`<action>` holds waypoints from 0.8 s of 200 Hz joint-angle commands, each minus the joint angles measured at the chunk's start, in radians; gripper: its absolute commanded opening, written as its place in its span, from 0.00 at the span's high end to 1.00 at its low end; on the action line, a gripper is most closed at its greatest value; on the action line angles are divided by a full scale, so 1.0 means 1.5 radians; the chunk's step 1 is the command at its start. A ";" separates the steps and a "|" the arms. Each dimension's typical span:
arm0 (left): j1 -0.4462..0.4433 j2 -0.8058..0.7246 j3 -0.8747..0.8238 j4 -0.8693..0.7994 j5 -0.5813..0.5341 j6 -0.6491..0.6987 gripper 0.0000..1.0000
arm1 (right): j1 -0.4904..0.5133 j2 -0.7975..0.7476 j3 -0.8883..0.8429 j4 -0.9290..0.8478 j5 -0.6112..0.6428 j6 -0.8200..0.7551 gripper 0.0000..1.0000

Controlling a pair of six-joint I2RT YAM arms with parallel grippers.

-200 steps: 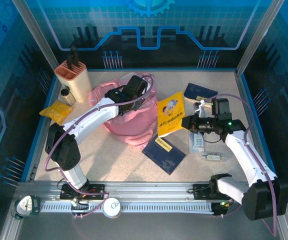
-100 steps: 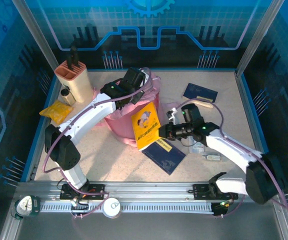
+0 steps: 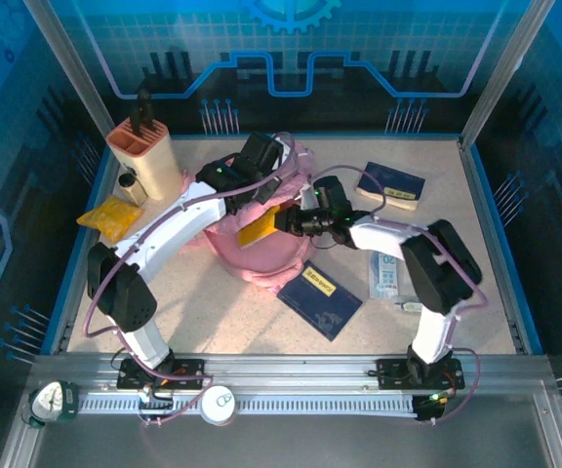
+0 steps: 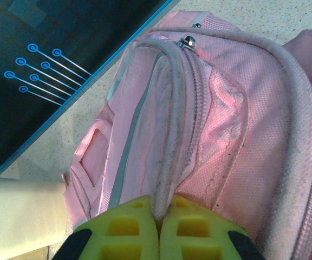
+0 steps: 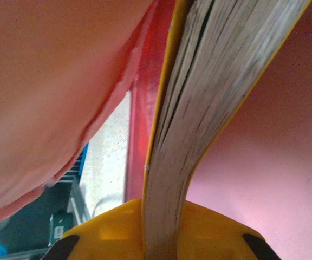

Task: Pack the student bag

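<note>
Top external: pink backpack (image 3: 271,255) mid-table (image 3: 213,322), toward far edge; left gripper (image 4: 160,216) clamped on its fabric rim; right gripper (image 5: 164,208) clamped on yellow book (image 3: 255,232), book inside backpack opening.

Free: speckled beige tabletop (image 3: 222,317), bare near-left stretch. Obstructions: large soft pink fabric backpack (image 3: 252,258), centre; flat dark blue booklet (image 3: 322,300) just beside it; beige slotted holder (image 3: 144,156), far-left corner; white flat packet (image 3: 384,275), right.
</note>
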 commanded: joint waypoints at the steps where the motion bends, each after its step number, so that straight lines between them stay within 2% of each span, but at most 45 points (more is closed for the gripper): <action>1: 0.000 -0.045 0.003 0.066 0.003 -0.003 1.00 | 0.006 0.059 0.052 0.051 0.047 -0.018 0.89; 16: 0.002 -0.046 0.000 0.067 -0.004 0.001 1.00 | 0.004 0.080 0.054 0.047 0.076 -0.019 0.77; 33: 0.008 -0.049 -0.005 0.066 -0.002 -0.001 1.00 | 0.005 0.066 0.022 0.051 0.098 -0.015 0.57; 62: 0.012 -0.054 -0.014 0.067 0.004 -0.005 1.00 | 0.019 -0.012 -0.026 -0.073 0.194 -0.067 0.39; 75: 0.012 -0.057 -0.016 0.070 0.007 -0.005 1.00 | 0.033 -0.041 -0.035 -0.142 0.245 -0.091 0.36; 101: 0.011 -0.059 -0.018 0.076 0.010 -0.009 1.00 | 0.071 -0.068 -0.056 -0.193 0.307 -0.108 0.42; 114: 0.011 -0.058 -0.018 0.075 0.013 -0.009 1.00 | 0.091 -0.068 -0.053 -0.206 0.335 -0.115 0.50; 138: 0.012 -0.058 -0.016 0.076 0.014 -0.009 1.00 | 0.096 -0.020 -0.023 -0.174 0.299 -0.101 0.65; 160: 0.011 -0.058 -0.011 0.069 0.018 -0.009 1.00 | 0.095 0.024 0.015 -0.128 0.318 -0.108 0.74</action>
